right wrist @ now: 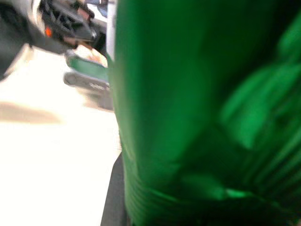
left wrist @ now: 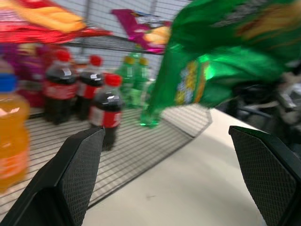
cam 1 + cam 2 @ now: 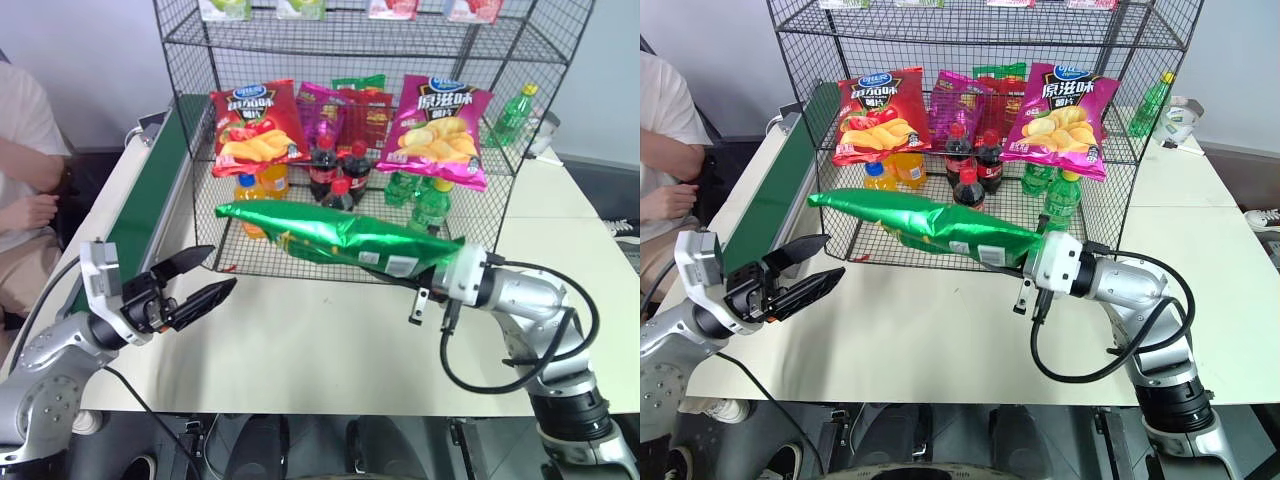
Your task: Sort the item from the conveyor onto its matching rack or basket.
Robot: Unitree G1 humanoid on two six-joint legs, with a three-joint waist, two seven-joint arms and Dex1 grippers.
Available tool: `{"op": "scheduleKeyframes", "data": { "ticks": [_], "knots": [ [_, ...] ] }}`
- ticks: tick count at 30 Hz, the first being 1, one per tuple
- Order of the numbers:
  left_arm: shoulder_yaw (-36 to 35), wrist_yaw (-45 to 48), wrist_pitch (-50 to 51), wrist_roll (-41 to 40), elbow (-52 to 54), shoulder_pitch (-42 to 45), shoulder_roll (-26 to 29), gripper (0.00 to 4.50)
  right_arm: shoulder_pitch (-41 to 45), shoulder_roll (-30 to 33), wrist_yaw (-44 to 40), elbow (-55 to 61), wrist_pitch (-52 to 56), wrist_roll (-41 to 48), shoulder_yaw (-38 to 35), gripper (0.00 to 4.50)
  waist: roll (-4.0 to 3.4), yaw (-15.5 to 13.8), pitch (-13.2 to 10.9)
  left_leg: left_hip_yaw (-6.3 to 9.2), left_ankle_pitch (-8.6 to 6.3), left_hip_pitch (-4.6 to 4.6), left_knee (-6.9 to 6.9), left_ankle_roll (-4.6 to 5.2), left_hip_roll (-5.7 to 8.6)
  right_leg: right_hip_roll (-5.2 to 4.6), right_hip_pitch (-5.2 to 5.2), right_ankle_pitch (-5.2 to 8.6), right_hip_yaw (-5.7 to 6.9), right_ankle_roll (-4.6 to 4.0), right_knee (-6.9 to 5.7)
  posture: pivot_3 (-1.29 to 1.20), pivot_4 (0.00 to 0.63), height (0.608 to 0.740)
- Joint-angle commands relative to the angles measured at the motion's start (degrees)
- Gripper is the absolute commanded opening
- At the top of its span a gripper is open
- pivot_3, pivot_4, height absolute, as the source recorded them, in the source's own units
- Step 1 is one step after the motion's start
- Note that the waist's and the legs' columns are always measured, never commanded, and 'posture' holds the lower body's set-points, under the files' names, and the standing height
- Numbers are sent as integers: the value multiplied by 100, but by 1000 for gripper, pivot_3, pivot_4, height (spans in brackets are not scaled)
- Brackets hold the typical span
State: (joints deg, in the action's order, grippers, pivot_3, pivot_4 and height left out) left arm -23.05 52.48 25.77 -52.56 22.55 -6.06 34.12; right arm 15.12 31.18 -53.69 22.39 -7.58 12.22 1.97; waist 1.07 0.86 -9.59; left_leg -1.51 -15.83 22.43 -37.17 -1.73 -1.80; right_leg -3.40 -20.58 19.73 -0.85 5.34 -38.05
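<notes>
The item, a glossy green crisp bag (image 3: 340, 238), hangs level in the air in front of the rack's lower tier, with its white barcode patch facing me. My right gripper (image 3: 446, 267) is shut on the bag's right end, and the green foil (image 1: 188, 117) fills the space between its fingers. My left gripper (image 3: 222, 268) stands open and empty, below and to the left of the bag's free end (image 2: 225, 56). The black wire-mesh rack (image 3: 190, 100) stands behind on the table. The dark green conveyor (image 3: 150, 190) runs along the rack's left side.
On the rack's tier lean a red crisp bag (image 3: 255, 125) and a magenta crisp bag (image 3: 440, 130), with cola, orange and green bottles (image 3: 335, 170) beneath them. A person (image 3: 25, 170) sits at the far left. The pale tabletop (image 3: 300, 340) spreads under both arms.
</notes>
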Motion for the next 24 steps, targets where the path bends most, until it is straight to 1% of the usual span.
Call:
{"op": "scheduleKeyframes", "data": {
  "ticks": [1,4,5,7,9,13,17,18,19,24],
  "knots": [
    [128,-327,-161,-5,413,94,-270,4500,665,-99,880,-213,-985,-1144,-143,299,-5,16,-3,-1,0,-1,-1,0,0,-1,1,0,0,0,-1,0,150,739],
    [358,-427,-263,291,477,159,-379,4500,1048,-82,1669,-624,-1276,-2169,-189,299,1,18,0,-3,2,-4,-4,-4,4,-5,3,-1,0,0,-7,0,150,739],
    [373,-456,-279,309,457,200,-396,4500,1144,-138,1813,-692,-1373,-2183,-202,299,0,16,0,-3,3,-5,-3,-4,3,-5,3,-1,0,0,-7,0,150,739],
    [414,-474,-387,441,397,277,-407,4500,1367,-85,2152,-823,-1504,-2668,-141,299,0,9,0,-3,4,-3,-2,-6,4,-3,-1,-1,0,0,-6,0,150,739],
    [438,-522,-420,501,313,367,-445,4500,1598,-25,2555,-1073,-1273,-3327,-95,299,-1,13,-1,-5,4,0,-1,-7,4,-3,-4,-1,-1,0,-6,0,150,739],
    [539,-616,-473,625,269,514,-549,4500,2054,63,3060,-1599,-976,-4148,36,299,-1,27,-1,-7,6,-1,-2,-9,3,-2,-5,-1,-2,0,-7,0,150,739],
    [706,-718,-509,700,326,545,-666,4500,2409,87,3365,-2137,-844,-4535,239,299,-1,30,-1,-8,6,0,-1,-10,3,-2,-6,-1,-3,0,-7,0,150,739],
    [740,-730,-529,727,319,551,-687,4500,2471,100,3629,-2235,-835,-4814,304,299,-1,30,-1,-8,6,0,0,-10,3,-2,-7,-1,-2,0,-7,0,150,739],
    [764,-740,-543,758,303,558,-707,4500,2552,90,3665,-2397,-842,-4878,396,299,-1,32,-1,-8,6,0,0,-10,2,-1,-7,-1,-2,0,-7,0,150,739],
    [865,-866,-662,904,286,577,-835,4500,2966,-108,3873,-3144,-509,-4833,528,299,-1,45,-1,-10,7,1,0,-10,2,-1,-8,-1,-4,0,-8,0,150,739]
  ]
}}
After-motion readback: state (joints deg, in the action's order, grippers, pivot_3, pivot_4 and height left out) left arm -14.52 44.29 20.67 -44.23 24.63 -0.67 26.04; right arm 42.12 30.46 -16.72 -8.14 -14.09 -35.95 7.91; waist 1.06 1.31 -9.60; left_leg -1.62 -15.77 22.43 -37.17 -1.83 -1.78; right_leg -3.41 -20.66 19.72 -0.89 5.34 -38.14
